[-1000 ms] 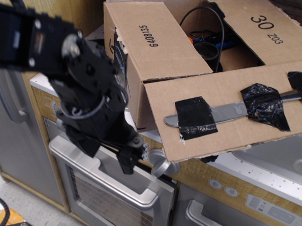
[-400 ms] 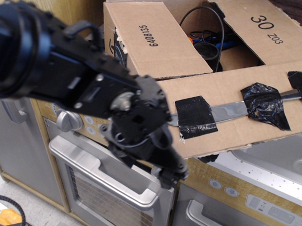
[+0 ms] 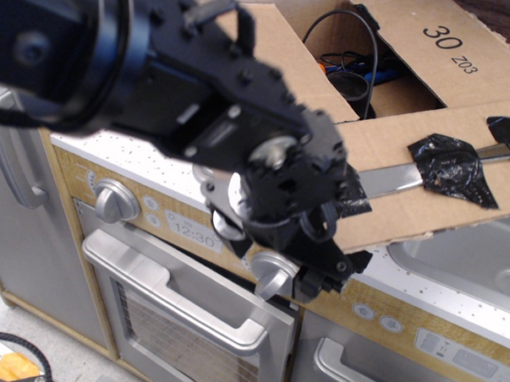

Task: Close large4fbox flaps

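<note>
Big brown cardboard box (image 3: 395,87) upper right, flaps (image 3: 425,177) splayed open, cables inside. Black gripper (image 3: 323,274) centre frame under the silver-strip flap; can't tell its state.

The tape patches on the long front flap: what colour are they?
Black, seen in the observation.image view on the tape patches over a silver strip.
</note>
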Robot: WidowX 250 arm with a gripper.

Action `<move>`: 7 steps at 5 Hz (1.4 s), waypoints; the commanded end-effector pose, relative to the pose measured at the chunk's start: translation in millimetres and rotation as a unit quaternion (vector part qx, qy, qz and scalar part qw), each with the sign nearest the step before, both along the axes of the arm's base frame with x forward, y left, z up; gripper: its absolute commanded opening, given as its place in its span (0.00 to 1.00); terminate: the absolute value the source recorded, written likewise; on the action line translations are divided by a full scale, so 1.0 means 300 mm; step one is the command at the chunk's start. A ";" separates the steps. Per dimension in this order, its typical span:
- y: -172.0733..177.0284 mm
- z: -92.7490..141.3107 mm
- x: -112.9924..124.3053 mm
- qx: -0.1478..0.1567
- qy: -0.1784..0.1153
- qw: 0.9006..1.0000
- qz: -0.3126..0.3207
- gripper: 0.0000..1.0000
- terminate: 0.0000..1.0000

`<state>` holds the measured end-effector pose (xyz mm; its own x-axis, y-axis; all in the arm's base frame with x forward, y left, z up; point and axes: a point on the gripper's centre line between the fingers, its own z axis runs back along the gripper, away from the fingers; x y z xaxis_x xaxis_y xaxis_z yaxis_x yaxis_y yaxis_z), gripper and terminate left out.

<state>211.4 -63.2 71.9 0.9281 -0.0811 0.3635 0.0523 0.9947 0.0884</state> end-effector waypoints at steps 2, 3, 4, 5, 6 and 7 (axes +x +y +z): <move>0.021 0.233 0.103 0.104 -0.073 0.991 -0.029 1.00 0.00; 0.061 0.294 0.145 0.130 -0.081 0.987 -0.043 1.00 0.00; 0.108 0.351 0.194 0.146 -0.087 0.984 -0.056 1.00 0.00; 0.144 0.412 0.238 0.178 -0.113 0.974 -0.079 1.00 0.00; 0.222 0.393 0.311 0.169 -0.126 0.971 -0.113 1.00 0.00; 0.289 0.306 0.374 0.133 -0.126 0.974 -0.130 1.00 0.00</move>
